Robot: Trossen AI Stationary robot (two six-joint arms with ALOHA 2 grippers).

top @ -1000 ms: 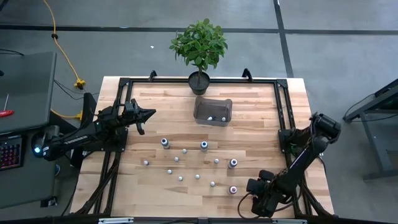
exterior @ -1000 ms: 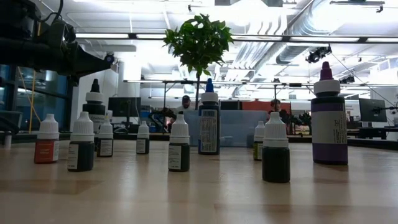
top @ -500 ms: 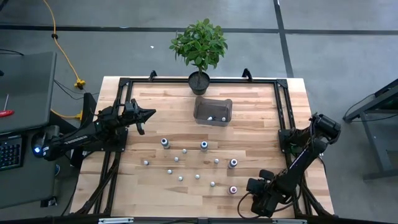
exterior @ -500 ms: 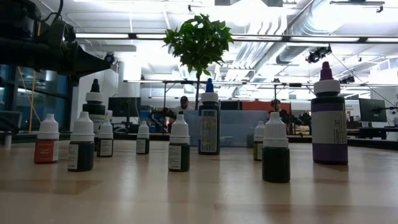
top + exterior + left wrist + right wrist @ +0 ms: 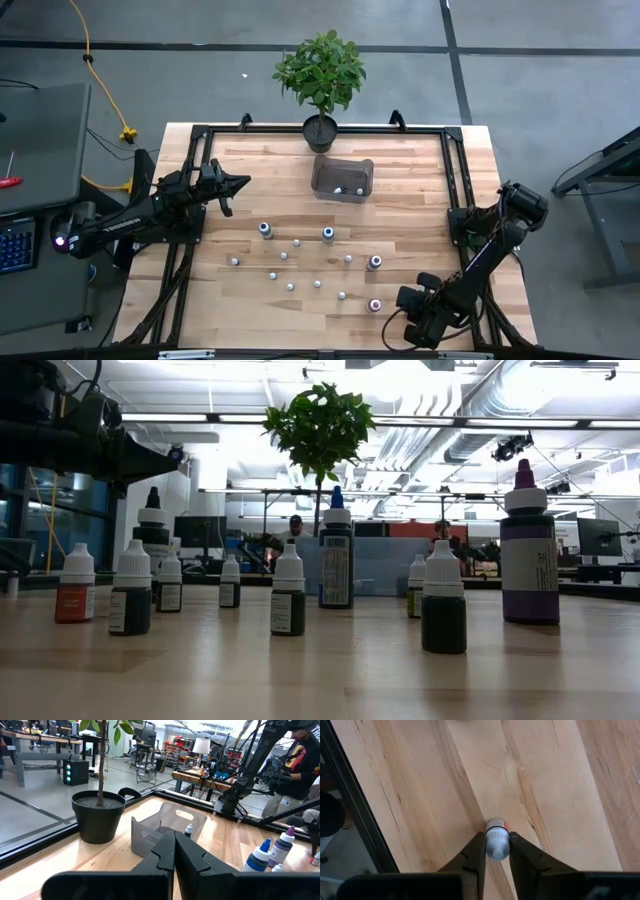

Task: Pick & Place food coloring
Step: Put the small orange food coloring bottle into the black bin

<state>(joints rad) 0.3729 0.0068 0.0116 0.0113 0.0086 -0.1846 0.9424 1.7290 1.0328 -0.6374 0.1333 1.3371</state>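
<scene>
wood makes up the pale plank tabletop [image 5: 400, 180], edged by a black metal frame [image 5: 455, 170] and set on a grey concrete floor [image 5: 540, 90]; the low view shows a bright workshop with ceiling ducts behind.

at the left, the left gripper [image 5: 232, 184] hangs over the table's left side, fingers pressed together on nothing, pointing toward the clear rectangular plastic bin [image 5: 342, 178] at the back centre, which holds two small bottles. behind the bin stands a leafy green plant in a black pot [image 5: 320, 128].

in the middle, the tiny food coloring bottles [image 5: 317, 284] stand scattered and upright, well apart from each other, between the two arms.

at the right front corner, the right gripper [image 5: 400, 299] sits low, its fingers [image 5: 474, 854] closed around a small white-capped bottle with a red band [image 5: 496, 843] upright on the wood. a person in a dark shirt [image 5: 300, 757] stands beyond the table.
</scene>
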